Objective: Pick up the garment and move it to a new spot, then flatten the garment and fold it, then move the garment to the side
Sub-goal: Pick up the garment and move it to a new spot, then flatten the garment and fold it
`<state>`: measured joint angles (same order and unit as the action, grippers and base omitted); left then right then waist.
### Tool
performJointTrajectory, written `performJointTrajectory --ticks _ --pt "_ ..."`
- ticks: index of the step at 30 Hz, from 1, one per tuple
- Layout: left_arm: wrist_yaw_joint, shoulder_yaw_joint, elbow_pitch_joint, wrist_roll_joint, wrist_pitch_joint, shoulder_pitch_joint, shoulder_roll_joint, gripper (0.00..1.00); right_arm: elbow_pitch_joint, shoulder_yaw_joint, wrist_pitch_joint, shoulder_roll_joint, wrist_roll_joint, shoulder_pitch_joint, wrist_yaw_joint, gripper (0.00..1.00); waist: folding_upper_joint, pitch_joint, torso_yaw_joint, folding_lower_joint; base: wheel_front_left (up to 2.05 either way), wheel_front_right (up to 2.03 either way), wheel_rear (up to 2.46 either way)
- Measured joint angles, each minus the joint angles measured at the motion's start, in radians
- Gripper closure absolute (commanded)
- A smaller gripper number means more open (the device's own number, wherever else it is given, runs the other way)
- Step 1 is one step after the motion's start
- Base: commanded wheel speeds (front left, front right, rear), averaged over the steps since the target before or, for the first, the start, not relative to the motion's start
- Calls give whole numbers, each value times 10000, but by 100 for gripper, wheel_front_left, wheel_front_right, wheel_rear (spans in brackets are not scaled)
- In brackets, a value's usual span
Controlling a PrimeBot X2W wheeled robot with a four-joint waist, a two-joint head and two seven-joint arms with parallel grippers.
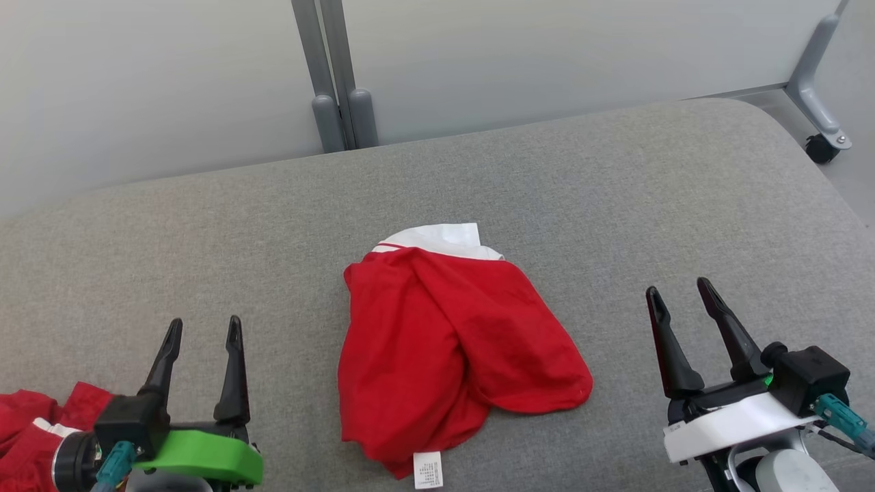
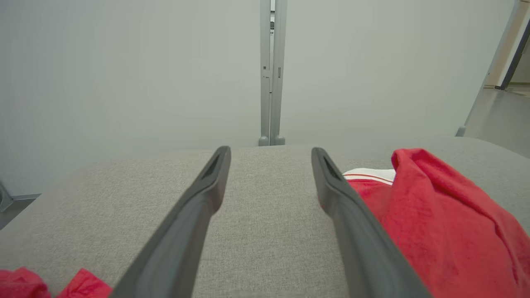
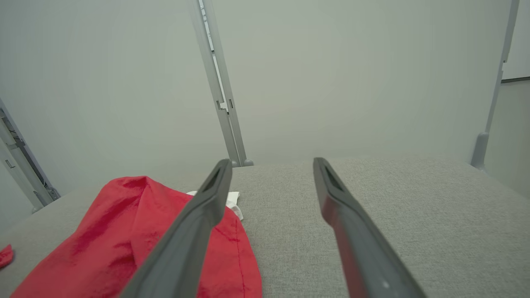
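A red garment (image 1: pixel 451 348) with a white collar and a white label lies crumpled in the middle of the grey cushioned surface (image 1: pixel 615 184). My left gripper (image 1: pixel 205 328) stands open at the lower left, apart from it, with nothing between its fingers. My right gripper (image 1: pixel 680 288) stands open at the lower right, also empty and clear of the cloth. In the left wrist view the red garment (image 2: pixel 447 223) lies to the right of the open left gripper (image 2: pixel 271 153). In the right wrist view the red garment (image 3: pixel 124 236) lies to the left of the open right gripper (image 3: pixel 271 164).
More red cloth (image 1: pixel 34 430) with a white trim lies at the lower left edge, behind my left wrist. Pale partition panels with a grey post (image 1: pixel 335 75) stand behind the surface. A castor foot (image 1: pixel 820 147) stands at the far right.
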<state>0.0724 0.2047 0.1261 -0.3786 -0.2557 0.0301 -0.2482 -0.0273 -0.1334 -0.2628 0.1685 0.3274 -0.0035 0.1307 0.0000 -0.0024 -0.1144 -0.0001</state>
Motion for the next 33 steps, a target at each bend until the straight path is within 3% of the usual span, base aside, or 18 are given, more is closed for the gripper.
performJointTrajectory --ticks 8,25,30,33 --pt "65 -364 -209 297 -69 -451 368 0 -65 125 0 100 -130 14 0 0 0 -2 83 0 0 0 0" --pt "-376 -805 -196 907 -84 -503 1070 0 -224 13 0 184 -38 11 0 0 0 -87 130 0 0 0 0" --pt "-508 -1011 -207 974 -84 -506 1154 0 -1208 -385 35 359 268 22 0 0 0 -92 282 0 0 0 0" --pt "-594 -1043 -211 1122 -84 -505 1208 0 -1987 -840 665 395 589 -156 0 0 0 -78 441 0 0 0 0"
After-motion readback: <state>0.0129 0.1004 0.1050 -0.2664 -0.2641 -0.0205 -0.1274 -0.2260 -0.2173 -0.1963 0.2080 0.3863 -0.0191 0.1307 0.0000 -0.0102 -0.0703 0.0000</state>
